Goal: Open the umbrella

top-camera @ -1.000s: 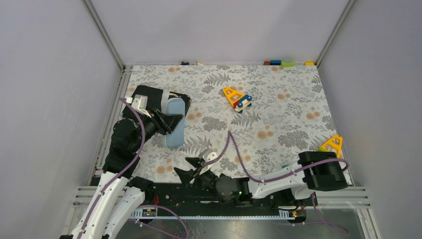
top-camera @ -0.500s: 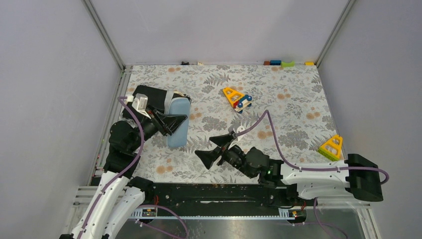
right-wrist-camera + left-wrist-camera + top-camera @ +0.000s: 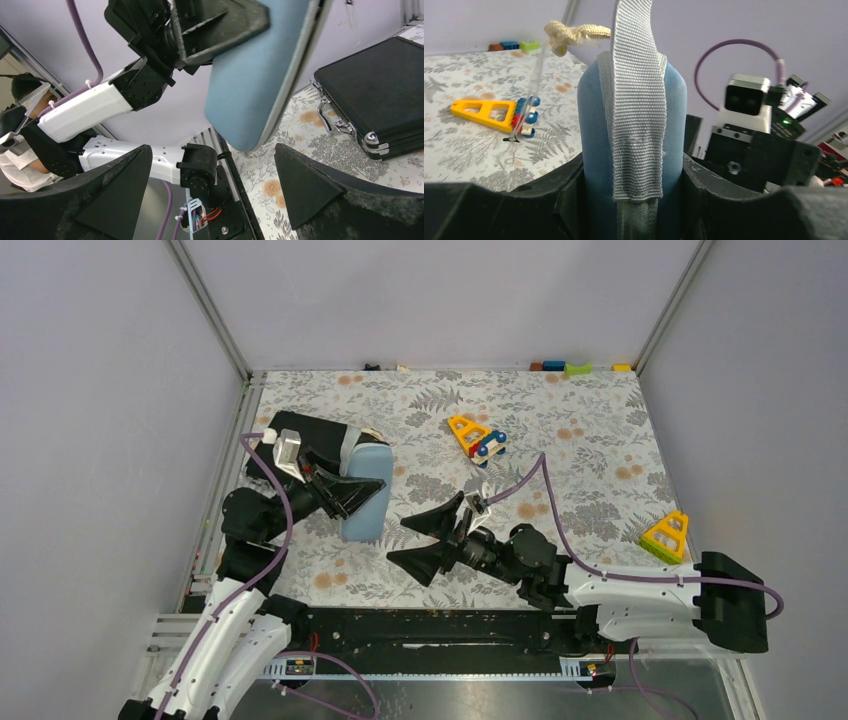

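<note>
Two grippers faced each other: the left gripper (image 3: 362, 498) clenched on a light-blue pouch (image 3: 370, 522), raised beside the black case (image 3: 303, 432); the right gripper (image 3: 397, 542) spread wide, empty. Whether the umbrella lay inside, I couldn't tell.

Tabletop covered by grey-and-orange floral cloth (image 3: 590, 440). Plain pale lavender-grey walls (image 3: 440, 300) on three sides. Aluminium corner posts (image 3: 207, 308) at the back. Lighting even, diffuse.
</note>
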`<state>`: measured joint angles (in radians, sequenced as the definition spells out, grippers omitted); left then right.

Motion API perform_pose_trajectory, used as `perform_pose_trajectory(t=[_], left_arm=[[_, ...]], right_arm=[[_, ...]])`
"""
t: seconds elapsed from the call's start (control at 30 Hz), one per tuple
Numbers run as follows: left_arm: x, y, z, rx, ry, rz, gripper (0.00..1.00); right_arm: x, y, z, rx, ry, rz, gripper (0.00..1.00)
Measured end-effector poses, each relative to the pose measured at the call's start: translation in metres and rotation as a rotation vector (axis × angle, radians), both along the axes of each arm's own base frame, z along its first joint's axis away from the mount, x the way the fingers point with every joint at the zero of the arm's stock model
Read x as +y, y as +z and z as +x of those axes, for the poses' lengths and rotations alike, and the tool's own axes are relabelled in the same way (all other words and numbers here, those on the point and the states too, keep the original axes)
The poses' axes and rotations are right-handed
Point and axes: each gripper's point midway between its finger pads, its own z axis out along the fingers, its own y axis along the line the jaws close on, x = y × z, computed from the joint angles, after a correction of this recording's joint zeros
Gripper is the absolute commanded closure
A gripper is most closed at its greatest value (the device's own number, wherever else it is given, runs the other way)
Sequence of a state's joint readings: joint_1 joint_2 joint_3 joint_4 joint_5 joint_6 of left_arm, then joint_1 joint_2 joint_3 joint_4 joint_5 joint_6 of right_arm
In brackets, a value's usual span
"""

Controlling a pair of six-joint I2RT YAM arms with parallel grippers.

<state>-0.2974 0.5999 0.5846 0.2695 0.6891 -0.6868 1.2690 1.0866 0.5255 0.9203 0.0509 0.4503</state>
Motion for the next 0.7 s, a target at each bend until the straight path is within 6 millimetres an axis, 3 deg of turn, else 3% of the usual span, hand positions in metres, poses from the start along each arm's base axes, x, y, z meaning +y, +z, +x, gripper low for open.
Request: perform_pose_trajectory(t=[0.37,0.57,0.7], left_arm=[[-0.016,0.027,-0.037,-0.132,-0.184,-0.052,1.0],[-0.024,0.03,-0.05,-0.148,-0.263,-0.07,1.0],[-0.027,0.03,-0.054,-0.143,-0.302,-0.082,1.0]], right_arm=[[0.018,-0.012,0.024,0.044,0.023,0.021,0.0],[0.036,0.015,0.015,-0.012,0.117,0.064,0.02],[0.042,0.029,0.01,-0.042,0.159,0.094,0.11]])
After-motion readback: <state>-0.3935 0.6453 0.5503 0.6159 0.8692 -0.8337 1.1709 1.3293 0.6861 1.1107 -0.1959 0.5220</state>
